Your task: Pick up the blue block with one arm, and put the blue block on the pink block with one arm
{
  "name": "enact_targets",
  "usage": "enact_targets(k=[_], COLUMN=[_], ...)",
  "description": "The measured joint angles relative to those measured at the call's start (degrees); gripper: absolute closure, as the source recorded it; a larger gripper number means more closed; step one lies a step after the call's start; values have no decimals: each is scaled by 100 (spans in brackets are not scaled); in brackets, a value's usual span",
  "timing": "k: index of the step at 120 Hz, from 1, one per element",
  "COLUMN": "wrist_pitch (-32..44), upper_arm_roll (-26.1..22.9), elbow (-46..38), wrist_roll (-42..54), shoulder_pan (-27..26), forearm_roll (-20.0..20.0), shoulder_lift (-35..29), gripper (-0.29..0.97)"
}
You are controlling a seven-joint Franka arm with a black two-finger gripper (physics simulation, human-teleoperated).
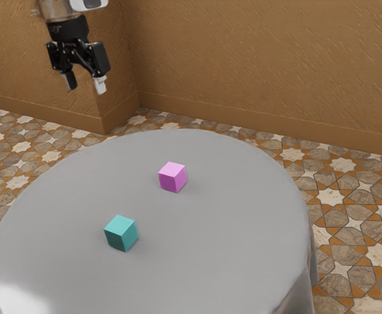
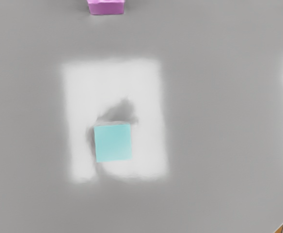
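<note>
- Gripper [image 1: 85, 85]: black two-finger unit with a matte, blocky casing and angular edges.
- Fingers [image 1: 69, 80]: two short prongs. Dark to the tip on the one at the exterior view's left, ending in a pale grey pad on the one at its right.
- Wrist flange [image 1: 50, 8]: rounded, dull silver-grey, seated directly above the black casing.
- Wrist housing [image 1: 89, 4]: white shell with a dark inset panel.
</note>
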Motion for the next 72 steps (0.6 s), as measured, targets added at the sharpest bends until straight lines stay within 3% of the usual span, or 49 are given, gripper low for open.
enact_targets(k=[10,16,26,39,72], wrist_pitch=[305,618,1497,2822,5103], upper_arm_roll=[43,-37,-144,-408,-689], elbow=[-205,-799,-2591,-4410,-6273], wrist_roll=[38,32,-28,-150,-438], shoulder_pan=[23,162,350,440,256], forearm_roll=[-19,-35,-197,-47,233], shoulder_lift=[128,168,-282,-1074,-1583], gripper=[2,2,2,2,2])
